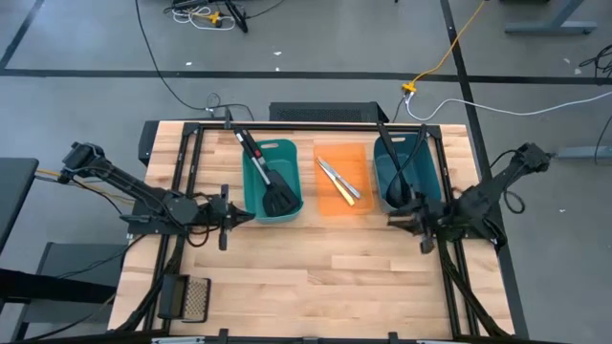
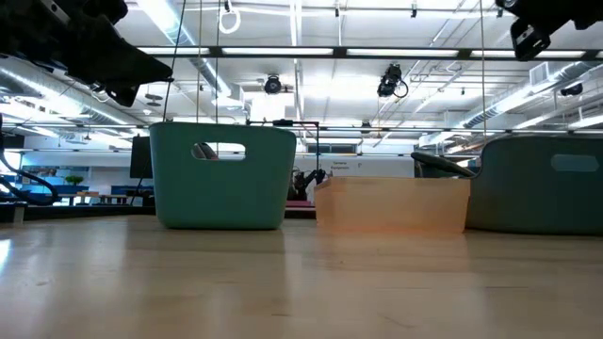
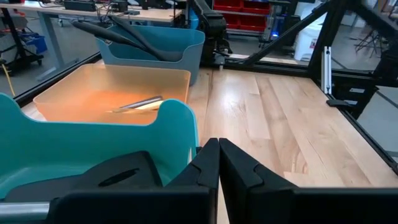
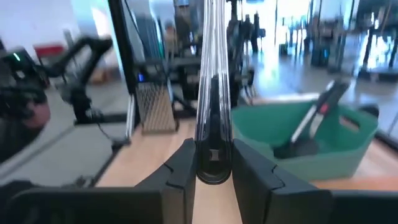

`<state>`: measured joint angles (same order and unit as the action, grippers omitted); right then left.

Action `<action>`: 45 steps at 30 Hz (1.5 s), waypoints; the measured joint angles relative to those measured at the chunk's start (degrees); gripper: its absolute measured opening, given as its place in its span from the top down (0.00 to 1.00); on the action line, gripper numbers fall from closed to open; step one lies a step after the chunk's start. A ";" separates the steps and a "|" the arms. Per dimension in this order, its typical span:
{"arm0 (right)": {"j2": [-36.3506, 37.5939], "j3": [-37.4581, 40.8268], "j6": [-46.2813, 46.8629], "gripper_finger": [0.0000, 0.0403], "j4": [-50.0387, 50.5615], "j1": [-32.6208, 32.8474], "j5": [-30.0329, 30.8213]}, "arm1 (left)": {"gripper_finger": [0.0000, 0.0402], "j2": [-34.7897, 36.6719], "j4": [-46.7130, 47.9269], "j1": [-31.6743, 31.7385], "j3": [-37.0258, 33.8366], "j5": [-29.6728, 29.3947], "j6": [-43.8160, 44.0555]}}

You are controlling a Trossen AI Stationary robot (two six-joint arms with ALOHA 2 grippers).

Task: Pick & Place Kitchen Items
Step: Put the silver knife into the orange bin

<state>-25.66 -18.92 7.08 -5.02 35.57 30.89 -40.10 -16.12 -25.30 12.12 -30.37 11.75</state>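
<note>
Three bins: a teal bin [image 1: 273,182], an orange bin [image 1: 344,182] and a darker teal bin [image 1: 409,172] stand in a row on the wooden table [image 1: 316,277]; the orange bin is the middle one.
Left gripper [image 1: 226,218]: just beside the teal bin, on the side away from the orange bin; fingers [image 3: 205,168] pressed together, holding nothing.
Right gripper [image 1: 421,229]: beside the darker teal bin, at its near corner; fingers [image 4: 180,168] pinching the end of a slim clear-and-dark utensil [image 4: 211,93].
Spatula [image 1: 273,186]: black, slotted, lying in the teal bin with its handle leaning over the far rim.
Table knives [image 1: 339,182]: silver, lying in the orange bin.
Ladle [image 1: 397,172]: black, in the darker teal bin, handle rising over the far rim.
Grater [image 1: 194,298]: upright on the table, well apart from the teal bin, near the table's front edge.
</note>
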 joint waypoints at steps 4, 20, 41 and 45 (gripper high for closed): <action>10.06 3.24 -4.34 0.79 -0.98 0.00 2.96 | 0.97 0.00 0.00 0.00 0.00 0.00 0.04; 25.67 10.06 -4.69 0.79 6.44 0.00 9.26 | 0.97 -0.02 0.07 0.00 0.02 0.00 0.04; 3.26 -24.67 2.68 0.79 36.37 -4.13 29.01 | 0.97 -0.02 -0.33 0.11 0.04 -0.16 -0.47; -5.24 -33.35 5.67 0.79 43.00 -8.13 25.35 | 0.97 -0.02 -0.39 0.11 0.04 -1.01 -1.13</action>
<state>-30.89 -52.27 12.75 37.98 27.44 56.25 -40.12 -16.51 -25.19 12.16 -31.38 10.62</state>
